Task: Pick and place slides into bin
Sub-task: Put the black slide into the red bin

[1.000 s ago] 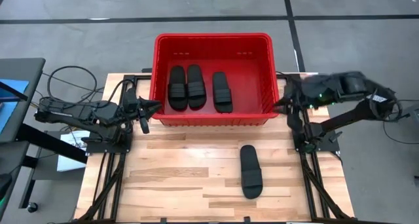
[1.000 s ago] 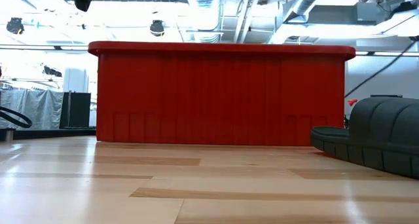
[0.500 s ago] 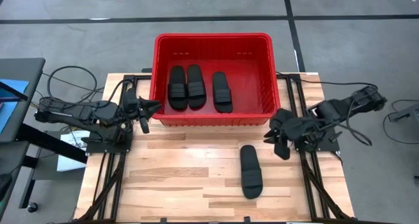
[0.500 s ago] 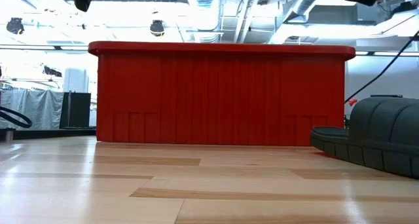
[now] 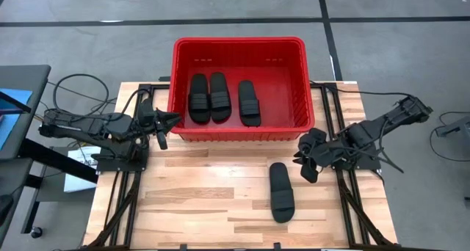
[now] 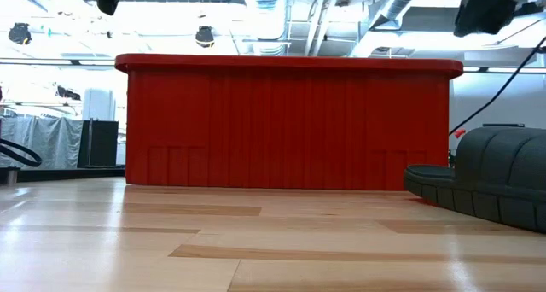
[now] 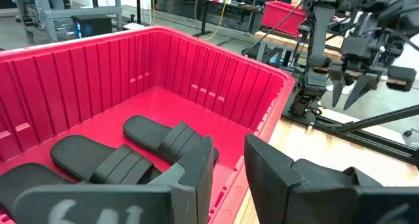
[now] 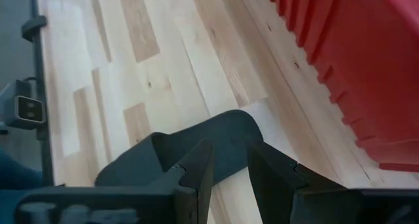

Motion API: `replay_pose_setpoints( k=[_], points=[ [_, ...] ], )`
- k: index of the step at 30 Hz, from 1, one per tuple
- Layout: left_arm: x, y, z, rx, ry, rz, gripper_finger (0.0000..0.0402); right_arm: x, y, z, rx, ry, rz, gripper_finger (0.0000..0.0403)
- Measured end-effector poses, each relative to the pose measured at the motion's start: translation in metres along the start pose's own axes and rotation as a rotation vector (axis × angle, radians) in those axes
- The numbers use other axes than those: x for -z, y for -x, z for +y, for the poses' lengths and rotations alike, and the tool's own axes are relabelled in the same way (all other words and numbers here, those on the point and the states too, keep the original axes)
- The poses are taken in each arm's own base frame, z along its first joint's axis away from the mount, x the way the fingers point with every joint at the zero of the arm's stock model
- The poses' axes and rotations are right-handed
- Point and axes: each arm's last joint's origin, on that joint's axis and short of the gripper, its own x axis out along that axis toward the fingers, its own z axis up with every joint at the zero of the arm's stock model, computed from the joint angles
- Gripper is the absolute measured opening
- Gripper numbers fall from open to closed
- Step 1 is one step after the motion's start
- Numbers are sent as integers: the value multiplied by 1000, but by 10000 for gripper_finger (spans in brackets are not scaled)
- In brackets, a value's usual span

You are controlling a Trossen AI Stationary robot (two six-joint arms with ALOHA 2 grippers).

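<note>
The ribbed red plastic bin [image 5: 239, 49] held three matte black slides [image 5: 219, 97], long axes 12 to 6. A fourth slide [image 5: 280, 191] lay flat on the wooden table [image 5: 198, 199] at 6 o'clock from the bin, its heel end probably toward the bin. The right gripper [image 5: 307, 157] had moved lower toward it since half a second before, fingers parted, holding nothing. The left gripper [image 5: 167, 124] waited at the bin's 9 o'clock corner, mostly shut and empty.

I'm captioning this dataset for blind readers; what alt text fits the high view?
Seen from above, a red bin at the back of a wooden table holds three black slides side by side, while a fourth slide lies on the table in front. The right claw hovers open near that slide; the left claw waits beside the bin's left front corner.
</note>
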Motion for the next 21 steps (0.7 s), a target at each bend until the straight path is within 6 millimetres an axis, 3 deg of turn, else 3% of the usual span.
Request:
replay_pose_setpoints(
  k=[21],
  points=[
    [1, 0, -1, 45, -9, 20, 77, 37, -57, -11, -9, 24, -6, 86]
  ],
)
